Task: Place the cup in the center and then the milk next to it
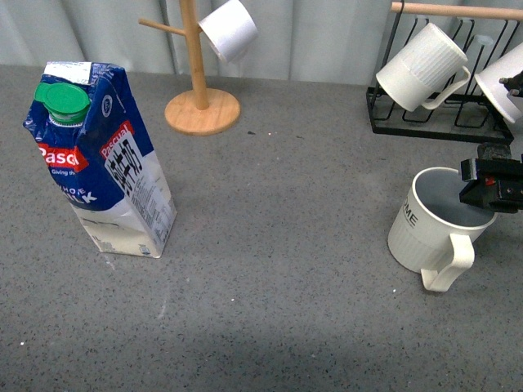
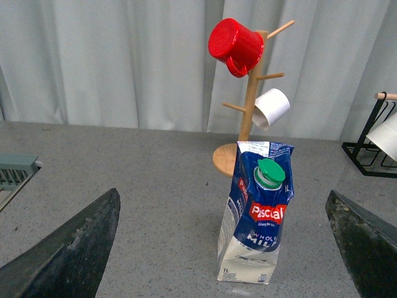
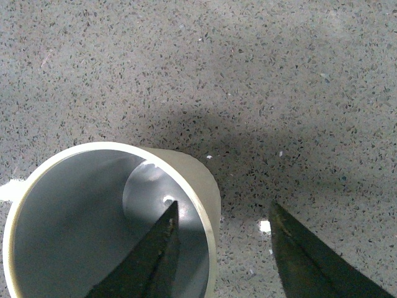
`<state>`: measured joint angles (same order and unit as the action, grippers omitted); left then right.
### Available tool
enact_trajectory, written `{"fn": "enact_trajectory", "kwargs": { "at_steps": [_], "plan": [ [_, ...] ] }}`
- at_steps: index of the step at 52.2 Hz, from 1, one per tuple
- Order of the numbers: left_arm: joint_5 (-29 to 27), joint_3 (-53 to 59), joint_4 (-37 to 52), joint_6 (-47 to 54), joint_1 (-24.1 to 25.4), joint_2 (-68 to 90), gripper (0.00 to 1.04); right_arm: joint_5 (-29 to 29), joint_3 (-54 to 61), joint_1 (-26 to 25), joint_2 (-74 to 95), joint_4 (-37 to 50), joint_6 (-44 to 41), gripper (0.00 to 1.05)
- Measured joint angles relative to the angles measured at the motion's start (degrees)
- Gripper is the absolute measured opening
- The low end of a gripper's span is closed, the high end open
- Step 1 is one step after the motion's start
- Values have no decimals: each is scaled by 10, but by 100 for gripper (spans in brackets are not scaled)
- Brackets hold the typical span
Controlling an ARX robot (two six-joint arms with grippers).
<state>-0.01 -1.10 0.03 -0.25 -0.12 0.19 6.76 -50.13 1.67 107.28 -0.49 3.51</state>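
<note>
The cream-white cup [image 1: 426,230] with dark lettering and a loop handle stands at the right of the grey tabletop. My right gripper [image 1: 489,184] is open over its far rim; in the right wrist view one finger [image 3: 158,251] is inside the cup [image 3: 80,205] and the other outside, astride the wall, gripper [image 3: 220,214]. The blue-and-white milk carton [image 1: 102,163] with green cap stands upright at the left; it also shows in the left wrist view [image 2: 255,214]. My left gripper [image 2: 223,248] is open, well short of the carton, fingers wide either side.
A wooden mug tree [image 1: 202,98] with a small white cup [image 1: 230,29] stands at the back; a red mug [image 2: 234,45] hangs on it. A black wire rack [image 1: 433,114] with a ribbed white mug [image 1: 422,67] is at the back right.
</note>
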Motion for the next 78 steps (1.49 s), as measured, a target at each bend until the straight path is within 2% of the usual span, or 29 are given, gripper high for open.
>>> {"fn": "enact_trajectory", "kwargs": {
  "at_steps": [15, 30, 36, 44, 64, 78],
  "plan": [
    [0, 0, 0, 0, 0, 0, 98, -7, -13, 3, 0, -39, -1, 1],
    [0, 0, 0, 0, 0, 0, 98, -6, -31, 11, -7, -81, 0, 1],
    [0, 0, 0, 0, 0, 0, 98, 11, -48, 20, -9, -102, 2, 1],
    [0, 0, 0, 0, 0, 0, 98, 16, -85, 55, -7, -124, 11, 1],
    [0, 0, 0, 0, 0, 0, 98, -12, -183, 159, 78, -154, 38, 1],
    [0, 0, 0, 0, 0, 0, 98, -24, -242, 193, 118, -167, 49, 1]
  ]
}}
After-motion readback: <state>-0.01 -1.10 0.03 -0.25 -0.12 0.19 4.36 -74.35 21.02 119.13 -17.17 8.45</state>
